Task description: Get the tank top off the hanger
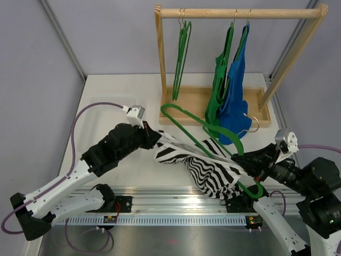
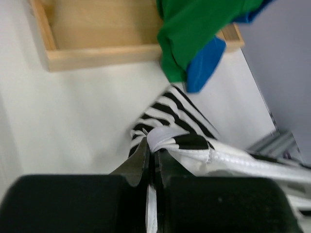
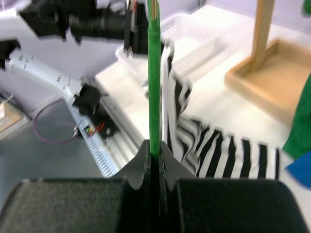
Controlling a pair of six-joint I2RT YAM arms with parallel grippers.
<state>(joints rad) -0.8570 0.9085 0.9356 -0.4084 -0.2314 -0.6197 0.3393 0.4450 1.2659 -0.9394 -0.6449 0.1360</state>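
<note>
Seen from above, the striped tank top (image 1: pixel 210 168) is held up above the white table (image 1: pixel 122 90) near its front edge, between the two arms. It is still threaded on a green hanger (image 1: pixel 186 111) that lies slantwise across it. The left gripper (image 1: pixel 154 140) meets the top's left end, and the right gripper (image 1: pixel 237 159) meets the hanger at the cloth's right side. From here I cannot tell how far either pair of fingers is parted. Just behind stands a wooden rack (image 1: pixel 160 58), and its base tray (image 1: pixel 186 98) is near the hanger's far end. From the rail (image 1: pixel 240 13) hang empty green hangers (image 1: pixel 182 53), a green top (image 1: pixel 217 96) and a blue top (image 1: pixel 234 101). The hems of the two tops hang low, just behind the striped cloth.

The left wrist camera shows that gripper's fingers (image 2: pixel 141 160) pinched tight on a white-edged strap of the striped top. The rest of the cloth trails off to the right. The green and blue hems hang close above and beyond it, in front of the tray's corner.

The right wrist camera shows that gripper's fingers (image 3: pixel 170 155) closed on the bar of the hanger, which runs straight away from the lens. The striped cloth drapes to the right of the bar. The left arm (image 3: pixel 92 22) is at the bar's far end, with a white basket (image 3: pixel 194 34) beside it. The rack's post and tray stand off to the right.
</note>
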